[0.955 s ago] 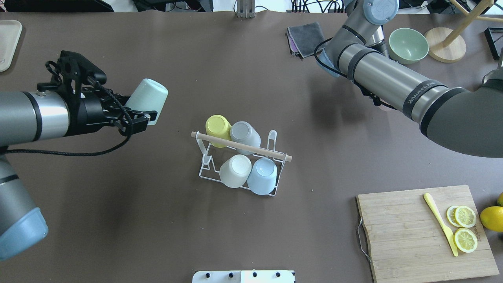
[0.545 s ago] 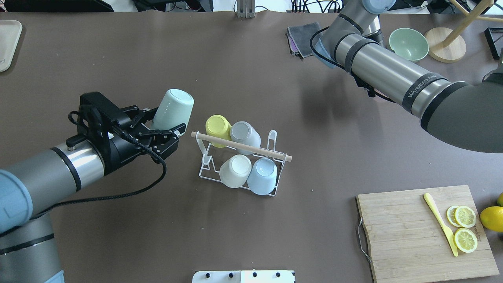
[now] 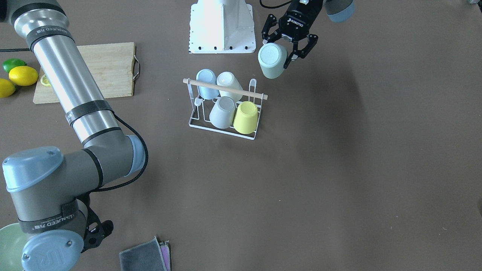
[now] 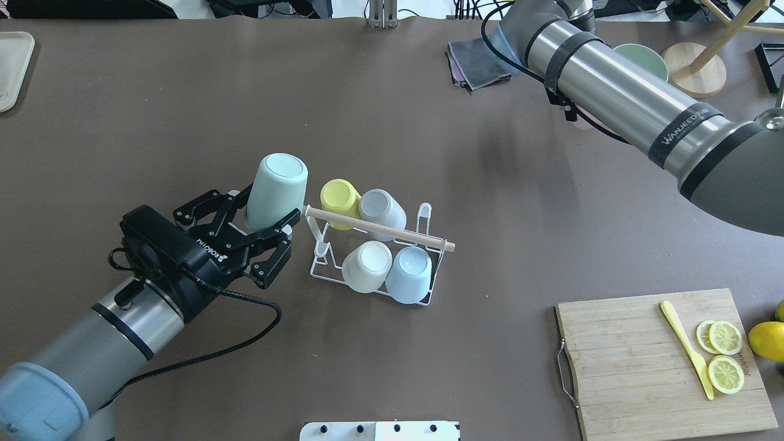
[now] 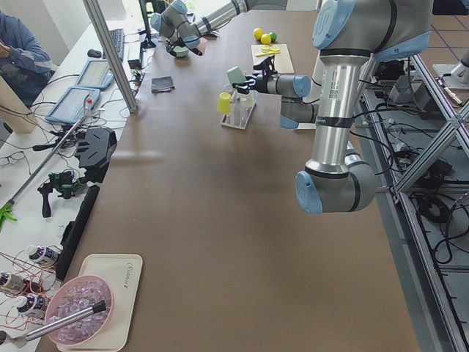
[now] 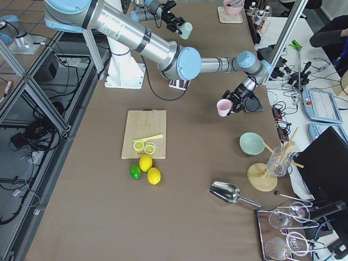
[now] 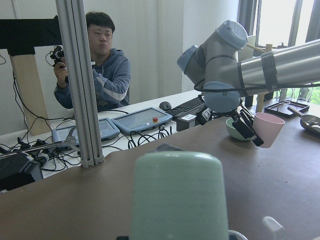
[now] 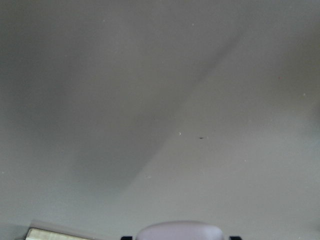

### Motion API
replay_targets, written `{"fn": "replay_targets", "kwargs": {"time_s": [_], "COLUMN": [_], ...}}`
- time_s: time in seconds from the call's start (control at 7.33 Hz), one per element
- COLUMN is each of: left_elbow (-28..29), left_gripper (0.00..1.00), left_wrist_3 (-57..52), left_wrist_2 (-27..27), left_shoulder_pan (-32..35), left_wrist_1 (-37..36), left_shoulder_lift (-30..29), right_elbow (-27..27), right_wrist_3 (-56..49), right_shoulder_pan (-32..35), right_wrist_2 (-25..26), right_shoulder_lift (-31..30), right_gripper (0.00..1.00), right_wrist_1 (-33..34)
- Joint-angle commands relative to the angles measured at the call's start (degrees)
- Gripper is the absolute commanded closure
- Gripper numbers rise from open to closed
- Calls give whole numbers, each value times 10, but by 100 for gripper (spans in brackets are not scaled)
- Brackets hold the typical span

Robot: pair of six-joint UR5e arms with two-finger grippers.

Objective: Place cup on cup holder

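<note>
The cup holder (image 4: 318, 269) is a white wire rack with a wooden rod (image 4: 392, 230) across its top, at mid-table; it also shows in the front view (image 3: 220, 130). Yellow (image 4: 339, 195), grey (image 4: 381, 208), white (image 4: 367, 264) and light blue (image 4: 409, 274) cups sit upside down on it. My left gripper (image 4: 264, 213) is shut on a mint green cup (image 4: 278, 184), held bottom-up and tilted just left of the rod's end, above the table. My right gripper (image 7: 246, 126) is shut on a pink cup (image 7: 268, 129) at the far right, in front of a green bowl (image 7: 234, 129).
A wooden cutting board (image 4: 643, 367) with lemon slices and a yellow knife (image 4: 686, 349) lies front right. A lemon (image 4: 765, 340) lies beside it. A grey cloth (image 4: 474, 58), a wooden stand (image 4: 692, 70) and a beige tray (image 4: 12, 67) sit along the far edge.
My left arm has swung the mint cup to the right and nearer, up to the rack's left end. My right arm has moved toward the far edge.
</note>
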State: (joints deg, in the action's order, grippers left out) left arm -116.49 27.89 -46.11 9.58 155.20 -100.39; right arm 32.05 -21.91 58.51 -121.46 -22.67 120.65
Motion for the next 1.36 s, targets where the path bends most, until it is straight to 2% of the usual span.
{"fn": "replay_targets", "kwargs": {"time_s": [0.0, 0.41, 0.82, 1.23], "left_elbow": [30, 106, 129, 151], "left_gripper": [78, 78, 78, 78], "left_wrist_3": [-1, -1, 0, 0], "left_wrist_2": [116, 156, 170, 225], "left_shoulder_pan": [-72, -90, -89, -93], "left_wrist_1": [32, 75, 76, 70], "left_shoulder_lift": [-16, -52, -71, -81], "right_elbow": [140, 306, 408, 446], "right_wrist_3": [29, 48, 152, 306], "right_shoulder_pan": [12, 38, 55, 27], "right_wrist_2": [-11, -46, -89, -107], "right_shoulder_lift": [-66, -154, -206, -244], "right_gripper": [100, 100, 100, 100], "right_wrist_1": [-2, -6, -94, -286]}}
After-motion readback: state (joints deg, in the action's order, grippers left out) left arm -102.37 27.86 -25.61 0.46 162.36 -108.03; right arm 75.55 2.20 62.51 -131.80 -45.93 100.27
